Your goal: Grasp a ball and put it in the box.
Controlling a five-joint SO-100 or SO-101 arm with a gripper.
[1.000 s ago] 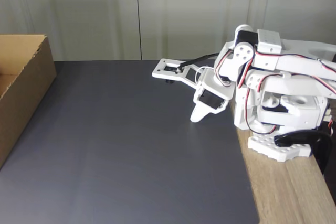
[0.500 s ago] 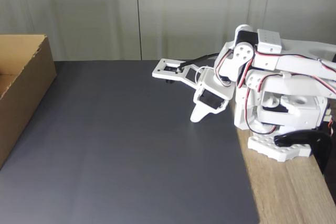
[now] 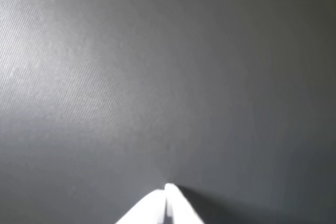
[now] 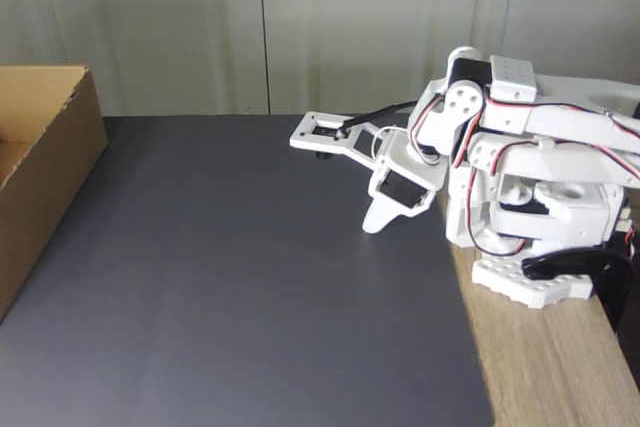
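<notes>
1. Grey wall panels (image 4: 300, 27) run behind a dark grey mat (image 4: 250, 287), which covers most of a wooden tabletop (image 4: 550, 367) whose pale grain shows along the right edge of the fixed view.
2. At the left edge of that view the cardboard box (image 4: 60, 157) sits on the mat, open side up; its long wall runs from the far corner toward the camera. Its inside is mostly hidden, and I cannot tell whether anything lies in it.
3. Well apart from the box, the white arm (image 4: 520, 177) is folded up at the right, its base on the bare wood.
4. Its gripper (image 4: 372, 224) points nearly level out across the mat, tip just above or on it.
5. In the wrist view the gripper (image 3: 168, 190) fingertips are pressed together with nothing between them, over bare mat (image 3: 157, 77).
</notes>
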